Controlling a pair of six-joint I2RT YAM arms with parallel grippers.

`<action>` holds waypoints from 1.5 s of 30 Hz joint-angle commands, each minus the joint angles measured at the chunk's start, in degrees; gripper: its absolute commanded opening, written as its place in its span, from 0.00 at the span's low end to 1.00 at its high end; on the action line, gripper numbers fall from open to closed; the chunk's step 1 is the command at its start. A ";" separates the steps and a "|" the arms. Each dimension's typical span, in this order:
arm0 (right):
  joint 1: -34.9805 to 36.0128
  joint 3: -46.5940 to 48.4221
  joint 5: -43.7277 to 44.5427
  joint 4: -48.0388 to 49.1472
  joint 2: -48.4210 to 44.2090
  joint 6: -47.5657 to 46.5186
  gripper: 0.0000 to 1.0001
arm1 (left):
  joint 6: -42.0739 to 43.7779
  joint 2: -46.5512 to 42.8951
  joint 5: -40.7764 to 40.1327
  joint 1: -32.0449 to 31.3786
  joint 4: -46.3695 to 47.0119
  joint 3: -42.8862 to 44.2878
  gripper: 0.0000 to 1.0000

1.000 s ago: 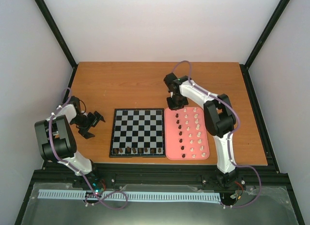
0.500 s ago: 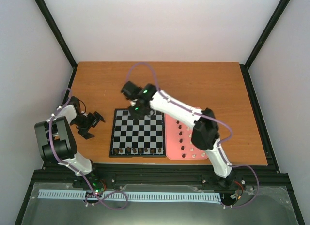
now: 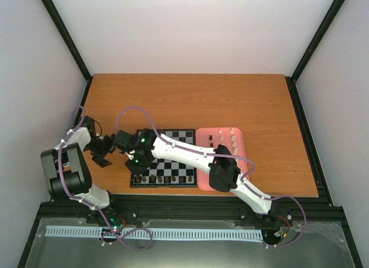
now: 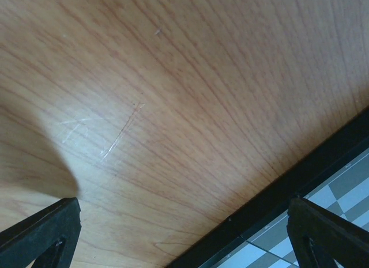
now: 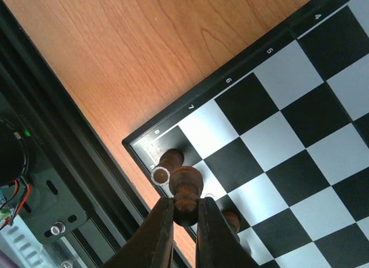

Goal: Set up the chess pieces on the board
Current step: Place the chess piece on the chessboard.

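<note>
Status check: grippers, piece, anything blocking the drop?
Right gripper shut on dark piece, over near-left corner of the board. Left gripper open, empty, beside the board. Another dark piece stands close, on the corner square.

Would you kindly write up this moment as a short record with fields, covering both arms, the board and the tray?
right gripper: fingers shut on a dark brown piece, by the near-left corner of the board
left gripper: fingers open, holding nothing, over the table just left of the board
board: dark pieces stand along its near row
pink tray: right of the board, with cream and dark pieces in it
</note>
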 commanded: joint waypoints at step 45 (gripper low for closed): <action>-0.32 6.68 -1.27 -1.91 9.48 0.24 0.05 | -0.50 -1.25 2.12 0.44 0.55 -0.10 1.00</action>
